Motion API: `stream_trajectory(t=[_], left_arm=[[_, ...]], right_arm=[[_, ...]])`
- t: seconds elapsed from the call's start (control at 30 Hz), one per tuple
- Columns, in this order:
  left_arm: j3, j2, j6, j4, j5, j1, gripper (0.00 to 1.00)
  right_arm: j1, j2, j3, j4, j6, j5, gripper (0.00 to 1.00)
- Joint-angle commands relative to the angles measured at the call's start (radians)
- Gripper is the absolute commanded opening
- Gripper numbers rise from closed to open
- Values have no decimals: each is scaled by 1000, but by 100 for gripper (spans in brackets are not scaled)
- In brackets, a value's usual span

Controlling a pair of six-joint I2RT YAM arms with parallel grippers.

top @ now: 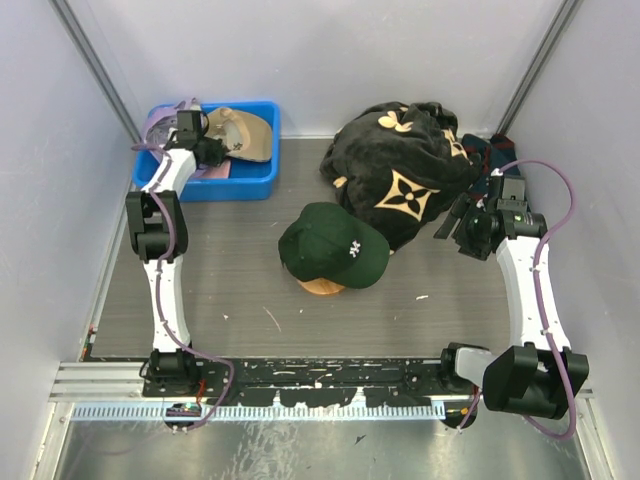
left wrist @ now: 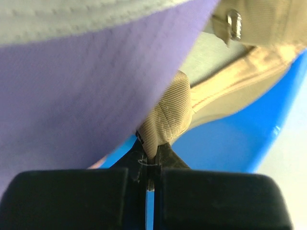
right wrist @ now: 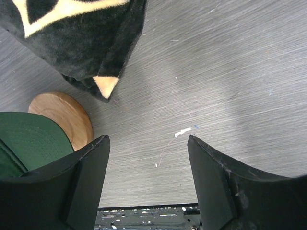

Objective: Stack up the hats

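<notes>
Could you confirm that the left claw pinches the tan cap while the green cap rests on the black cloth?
Not quite: the top view shows the green cap on the wooden stand, not the cloth. The left claw does pinch the tan cap.

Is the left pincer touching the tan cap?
Touching. The left wrist view shows the left pincer shut on a fold of the tan cap.
</notes>
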Motion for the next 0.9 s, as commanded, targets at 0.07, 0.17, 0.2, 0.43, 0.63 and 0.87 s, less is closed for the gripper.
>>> stream_trajectory(t=[0.07, 0.17, 0.2, 0.43, 0.63, 0.87], left_arm=[[-224, -196, -197, 497, 277, -11, 0], [-257, -192, -322, 653, 362, -11, 0], [-260, -190, -356, 696, 385, -11, 0], [-266, -218, -451, 824, 471, -1, 0], [-381, -316, -431, 845, 509, 22, 0], [-491, -401, -425, 955, 583, 27, 0]], right_arm=[[-5, 3, 29, 65, 15, -57, 72], [-5, -1, 18, 75, 16, -81, 71], [-5, -4, 14, 76, 16, -84, 71], [-6, -22, 6, 86, 15, -114, 71], [-6, -23, 7, 99, 26, -144, 71], [-2, -18, 26, 122, 38, -201, 71]])
